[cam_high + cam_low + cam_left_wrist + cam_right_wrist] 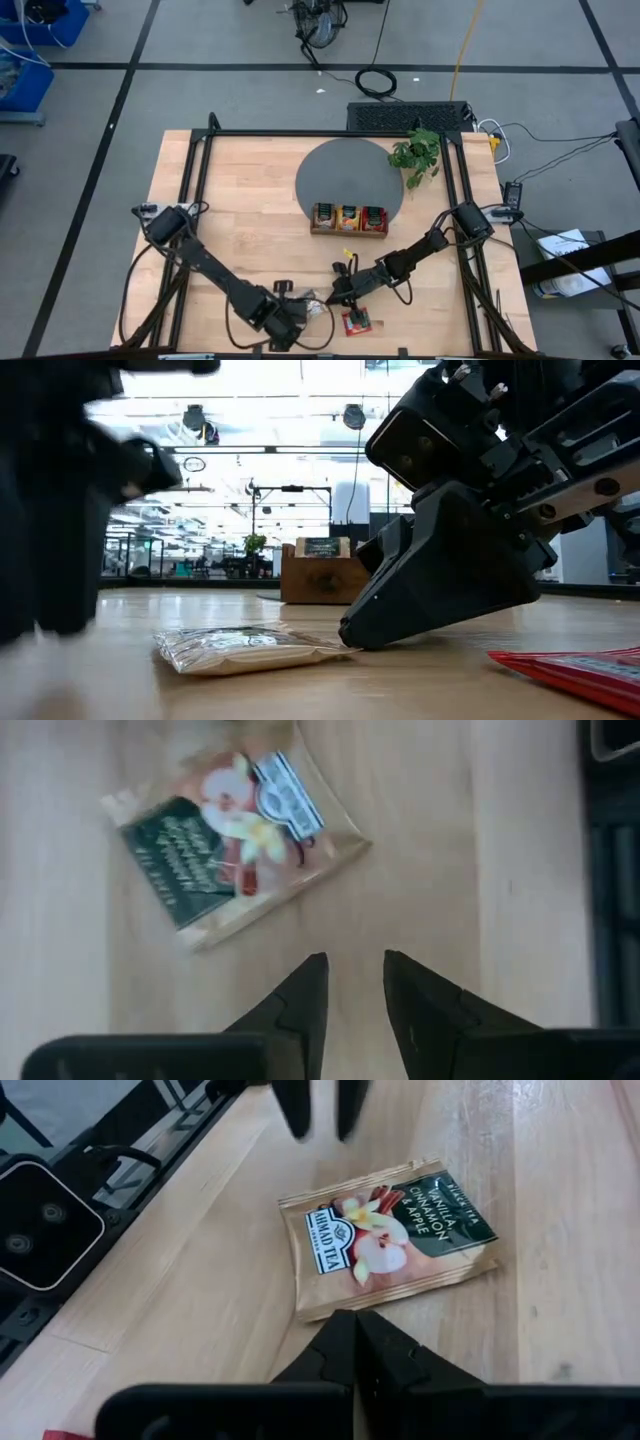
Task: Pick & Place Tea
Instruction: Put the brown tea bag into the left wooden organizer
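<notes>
While both arms crowd the counter's [230,190] near edge, we see a beige tea sachet [390,1248] lying flat between them. Our right end effector [356,1342], fingers pressed together, touches the sachet's edge; our left end effector [355,988] hovers just beside it, fingers slightly apart, holding nothing. A red sachet [580,665] lies cut off at the low view's edge. The wooden tray [349,219] stands well apart, its contents hard to read.

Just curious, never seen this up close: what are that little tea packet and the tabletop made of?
The beige tea sachet looks like thin glossy foil or coated paper: it crinkles and glints. The table looks like pale wood planks, smooth, with visible grain and seams.
</notes>
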Controlling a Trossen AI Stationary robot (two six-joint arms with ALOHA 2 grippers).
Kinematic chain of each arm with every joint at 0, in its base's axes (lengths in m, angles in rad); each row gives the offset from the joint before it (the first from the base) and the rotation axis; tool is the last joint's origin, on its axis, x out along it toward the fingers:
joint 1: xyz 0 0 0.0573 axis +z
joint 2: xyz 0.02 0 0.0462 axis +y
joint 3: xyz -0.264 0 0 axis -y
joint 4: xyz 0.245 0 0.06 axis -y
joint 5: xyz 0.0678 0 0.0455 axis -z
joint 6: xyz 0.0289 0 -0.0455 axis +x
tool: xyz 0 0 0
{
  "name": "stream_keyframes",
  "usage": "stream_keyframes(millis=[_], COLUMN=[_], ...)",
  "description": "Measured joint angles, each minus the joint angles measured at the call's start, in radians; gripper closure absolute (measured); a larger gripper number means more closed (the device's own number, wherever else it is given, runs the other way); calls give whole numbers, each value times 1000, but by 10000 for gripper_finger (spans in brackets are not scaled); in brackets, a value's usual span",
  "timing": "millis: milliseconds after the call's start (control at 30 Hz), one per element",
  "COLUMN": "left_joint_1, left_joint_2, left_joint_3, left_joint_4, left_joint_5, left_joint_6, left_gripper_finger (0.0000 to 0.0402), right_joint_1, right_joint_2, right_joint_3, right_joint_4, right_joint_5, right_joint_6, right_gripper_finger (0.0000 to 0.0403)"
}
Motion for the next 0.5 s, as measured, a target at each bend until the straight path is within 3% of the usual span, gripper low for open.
stream_keyframes(millis=[367, 500], left_joint_1=[95, 125], left_joint_2=[60, 62], left_joint_3=[5, 3], left_joint_4=[28, 21], left_joint_5=[-10, -63], left_joint_6=[68, 74], left_gripper_finger=[296, 296], right_joint_1=[23, 24], right_joint_2=[0, 0], right_joint_3=[0, 0], right_joint_4=[-16, -20], right_joint_5=[9, 4], right_joint_6=[33, 33], right_gripper_finger=[403, 403])
